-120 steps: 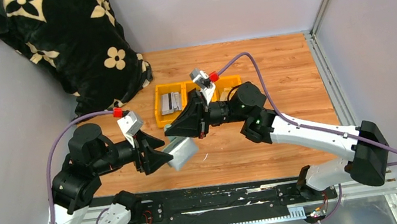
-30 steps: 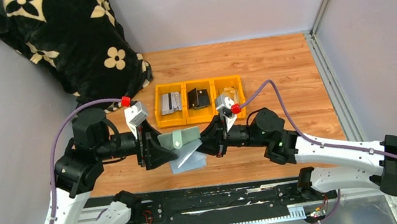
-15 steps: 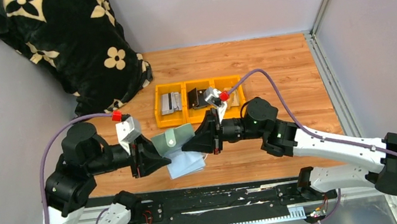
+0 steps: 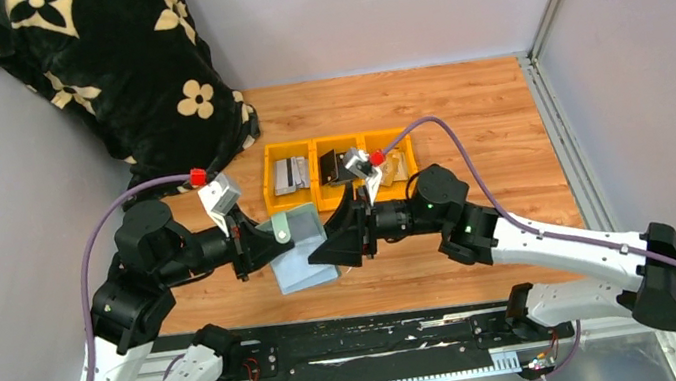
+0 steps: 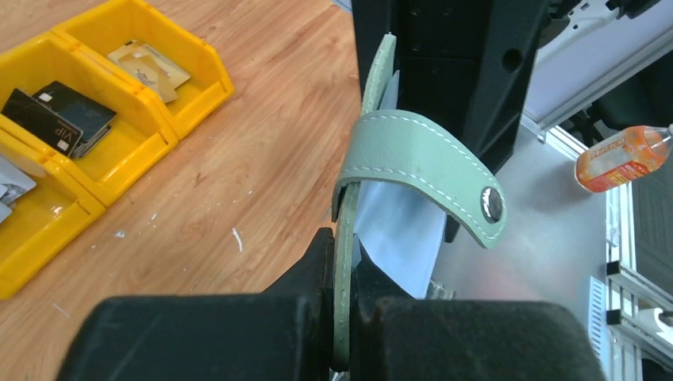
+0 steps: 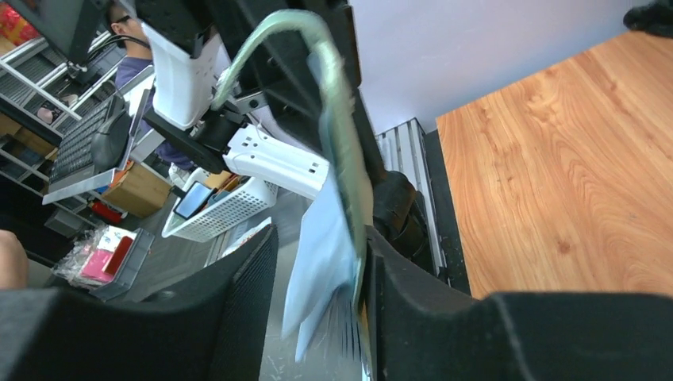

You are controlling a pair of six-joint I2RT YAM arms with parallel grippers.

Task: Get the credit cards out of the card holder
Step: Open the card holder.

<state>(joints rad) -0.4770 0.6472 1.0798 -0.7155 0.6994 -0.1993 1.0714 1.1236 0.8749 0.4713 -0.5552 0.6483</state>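
Note:
The grey-green card holder [image 4: 297,227] hangs in the air between the two arms, over the table's near part. My left gripper [image 4: 266,245] is shut on its left edge; in the left wrist view the holder's edge [image 5: 343,262] is pinched flat between the jaws [image 5: 343,317], and its closing tab [image 5: 432,163] with a metal snap curls free. Pale blue plastic sleeves [image 4: 306,270] stick out below the holder's cover. My right gripper [image 6: 317,317] is open around the holder [image 6: 343,151] and its fanned sleeves [image 6: 321,254]; the holder lies against one finger only.
Three joined yellow bins [image 4: 270,197] stand behind the grippers, holding grey, black and beige cards; they also show in the left wrist view [image 5: 202,83]. A black flowered blanket [image 4: 113,62] fills the far left corner. The metal rail [image 4: 365,333] runs along the near edge.
My left gripper has shut on the holder's edge. My right gripper, shut on the holder a moment ago, has opened. The holder has tipped and shifted slightly left.

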